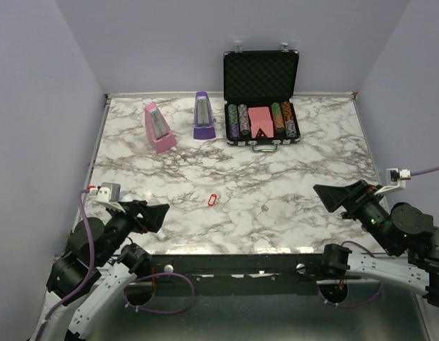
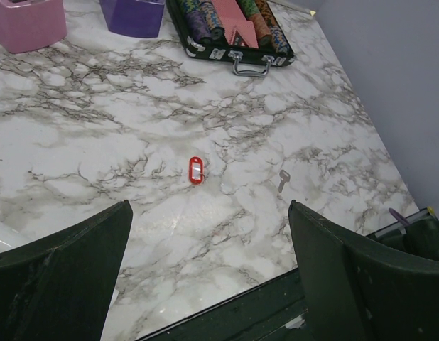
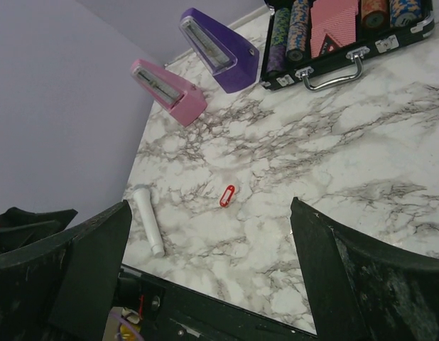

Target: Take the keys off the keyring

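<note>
The keyring (image 1: pixel 212 199) is a small red oblong tag lying flat on the marble table (image 1: pixel 305 149), near the middle front. In the left wrist view the keyring (image 2: pixel 196 170) has a small silvery key (image 2: pixel 283 180) lying apart from it to the right. The key (image 1: pixel 265 208) is a faint speck from above. The right wrist view shows the keyring (image 3: pixel 227 195) but not the key. My left gripper (image 1: pixel 161 217) (image 2: pixel 210 207) hovers open at the front left edge, empty. My right gripper (image 1: pixel 327 199) (image 3: pixel 210 204) hovers open at the front right, empty.
A pink metronome (image 1: pixel 159 128) and a purple metronome (image 1: pixel 203 115) stand at the back left. An open black case (image 1: pixel 261 74) of poker chips and cards sits at the back centre. A white tube (image 3: pixel 147 219) lies near the front left edge.
</note>
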Motion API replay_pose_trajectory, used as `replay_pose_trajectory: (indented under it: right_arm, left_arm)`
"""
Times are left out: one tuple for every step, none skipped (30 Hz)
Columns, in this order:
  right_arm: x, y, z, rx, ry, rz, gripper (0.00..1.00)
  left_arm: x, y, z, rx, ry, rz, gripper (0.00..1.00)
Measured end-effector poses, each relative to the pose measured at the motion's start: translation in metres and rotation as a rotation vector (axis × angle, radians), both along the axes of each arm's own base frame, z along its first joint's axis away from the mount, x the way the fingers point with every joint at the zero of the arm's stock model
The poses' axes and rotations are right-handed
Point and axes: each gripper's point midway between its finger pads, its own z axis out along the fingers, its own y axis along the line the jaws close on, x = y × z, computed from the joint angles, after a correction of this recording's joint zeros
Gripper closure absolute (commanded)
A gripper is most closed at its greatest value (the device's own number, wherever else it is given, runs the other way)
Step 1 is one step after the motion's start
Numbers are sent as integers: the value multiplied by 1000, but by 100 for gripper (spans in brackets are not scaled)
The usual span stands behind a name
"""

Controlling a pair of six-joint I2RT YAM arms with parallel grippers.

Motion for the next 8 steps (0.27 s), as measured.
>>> replay_pose_trajectory:
  right_arm:
    - [0,0,-1,-4,2,1,0]
    - [0,0,-2,-6,4,1,0]
    - [0,-1,-2,-8,4,1,0]
    - [-1,-1,-3,-10,5,1,0]
    - [-1,-1,-3,-9,5,0,0]
    - [-1,-2,-3,-8,5,0,0]
    - [-1,-2,-3,-8,5,0,0]
    - [-1,-2,-3,-9,5,0,0]
  left_arm:
    - [0,0,0,0,0,0,1]
    - [0,0,0,1,1,0,1]
    - [0,0,0,1,2,0,1]
    - [0,0,0,2,2,0,1]
    - [0,0,-1,2,3,0,1]
    - [1,0,-1,3,4,0,1]
    - [1,0,-1,3,4,0,1]
    - [1,-1,-1,4,6,0,1]
